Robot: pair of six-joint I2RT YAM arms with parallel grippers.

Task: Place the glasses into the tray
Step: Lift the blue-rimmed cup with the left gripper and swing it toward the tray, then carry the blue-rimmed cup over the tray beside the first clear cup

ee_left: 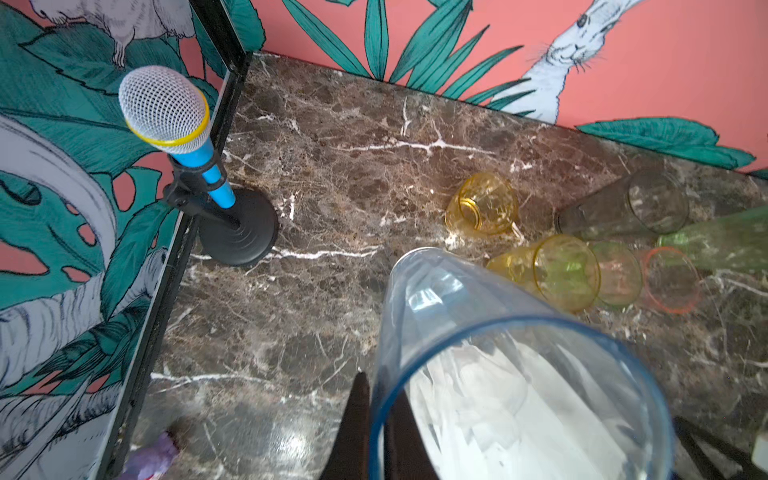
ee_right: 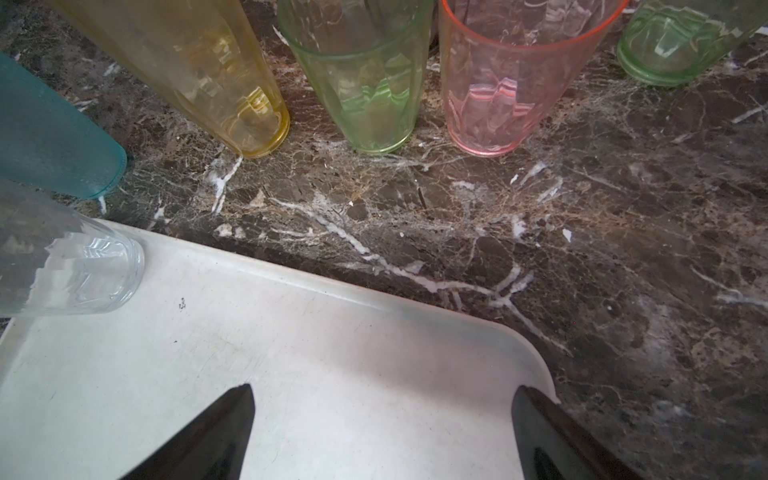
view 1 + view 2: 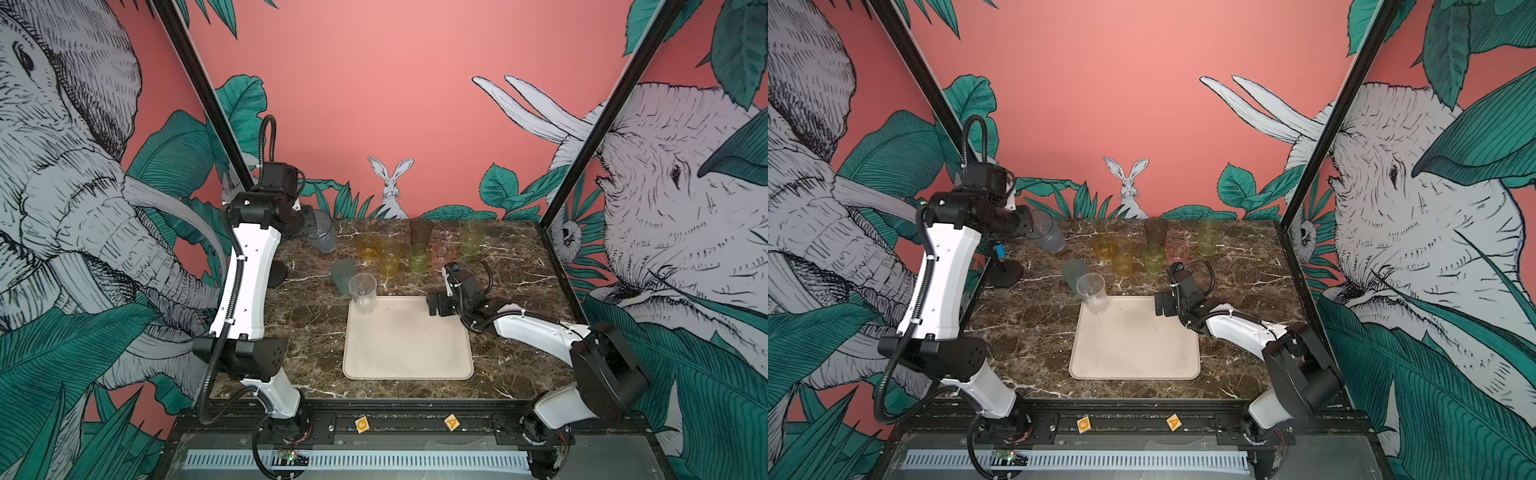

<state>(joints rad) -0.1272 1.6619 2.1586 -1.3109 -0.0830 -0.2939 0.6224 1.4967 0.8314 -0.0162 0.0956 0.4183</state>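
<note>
- In both top views the left gripper point(image 3: 309, 226) hangs above the far left corner of the marble table point(image 3: 519, 332). It is closed tight on the rim of the tilted blue-grey tumbler point(image 3: 325, 239), and its fingers are hidden by wrist and glass.
- The tray point(image 3: 407, 361) lies well apart from it. The right gripper point(image 3: 432, 308) hovers over the tray's far right corner, jaws spread wide and empty.
- Across the tray from the right gripper, the clear tumbler point(image 3: 363, 293) stands on the far left corner. It half covers the teal tumbler point(image 3: 341, 272) on the table behind.
- Beyond the right gripper, on the table, stand:
  - the pink tumbler point(image 3: 443, 253), nearest
  - the short green tumbler point(image 3: 418, 258)
  - the yellow tumbler point(image 3: 389, 259)
  - the amber tumbler point(image 3: 368, 247)
  - the smoky grey tumbler point(image 3: 421, 232)
  - the tall green tumbler point(image 3: 472, 237)
- Below the left gripper, the toy microphone point(image 3: 999, 250) shows only its blue handle and black base in a top view. Its head is hidden behind the arm.
- Left wrist view: one dark finger point(image 1: 359, 415) sits outside the blue-grey tumbler's rim, and the other shows dimly through the wall. The mouth is cut off by the frame, and a white patch behind the glass is too blurred to name.
- Right wrist view: both fingertips stand far apart above the tray's corner, with nothing between them. The clear and teal tumblers are cut off at the edge, and the yellow, short green and pink ones lose their tops.
</note>
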